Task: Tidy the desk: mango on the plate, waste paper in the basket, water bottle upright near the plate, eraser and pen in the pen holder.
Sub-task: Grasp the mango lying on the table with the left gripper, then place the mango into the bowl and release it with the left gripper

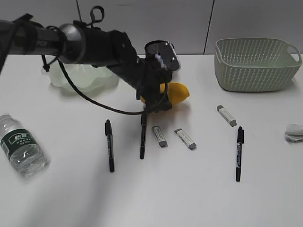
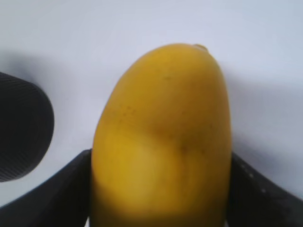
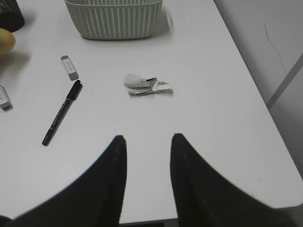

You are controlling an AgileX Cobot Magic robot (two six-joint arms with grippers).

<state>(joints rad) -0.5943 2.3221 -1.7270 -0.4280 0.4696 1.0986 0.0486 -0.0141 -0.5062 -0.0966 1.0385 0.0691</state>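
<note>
The yellow mango is held just over the white desk in front of the black mesh pen holder. My left gripper is shut on it; in the left wrist view both fingers press the sides of the mango, with the pen holder at left. My right gripper is open and empty, short of the waste paper, which lies well in from the desk's right edge. The water bottle lies on its side at front left. The plate is behind my left arm.
The basket stands at back right. Three black pens and three grey erasers lie across the middle. The desk's right edge is near my right gripper.
</note>
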